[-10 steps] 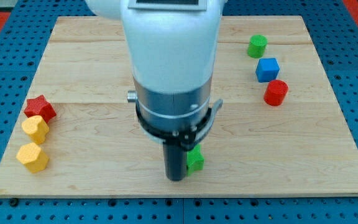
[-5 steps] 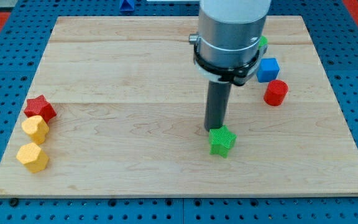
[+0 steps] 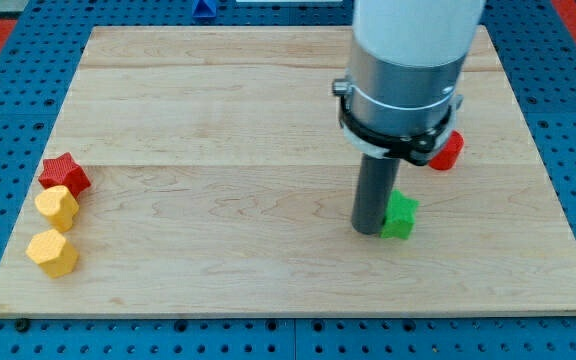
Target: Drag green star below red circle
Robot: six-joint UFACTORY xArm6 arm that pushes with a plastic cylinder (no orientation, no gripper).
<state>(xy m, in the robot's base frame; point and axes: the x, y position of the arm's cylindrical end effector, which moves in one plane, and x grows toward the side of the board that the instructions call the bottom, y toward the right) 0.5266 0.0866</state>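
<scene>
The green star lies on the wooden board, right of centre toward the view's bottom. My tip touches its left side. The red circle, a red cylinder, stands up and to the right of the star, partly hidden behind the arm. The star is below it and a little to its left.
A red star, a yellow heart-like block and a yellow hexagon sit in a column at the board's left edge. The arm's body hides the top right of the board.
The green star has moved right and slightly up, closer to the red circle. My tip went from above the star to its left side. The arm now hides the blue and green blocks.
</scene>
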